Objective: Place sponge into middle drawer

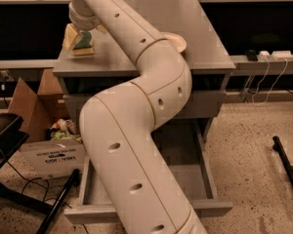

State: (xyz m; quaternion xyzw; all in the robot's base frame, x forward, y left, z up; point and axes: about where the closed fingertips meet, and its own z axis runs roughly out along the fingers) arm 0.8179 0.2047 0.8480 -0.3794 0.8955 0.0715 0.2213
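The sponge [83, 44], dark green on top and yellow below, lies on the grey counter [205, 38] near its left front corner. My gripper [81, 35] is right over the sponge, down at counter level, with a cream part of it against the sponge's left edge. My big white arm crosses the middle of the view and hides much of the cabinet. The middle drawer [205, 155] is pulled wide open low down, and the part of its inside that shows is bare. The grey drawer front above it [210, 104] is closed.
A cream round bowl [177, 43] stands mid-counter, half hidden by my arm. An open cardboard box [41, 130] with clutter sits on the floor to the left, beside black chair legs [53, 204]. A black bar [288, 167] lies on the floor to the right.
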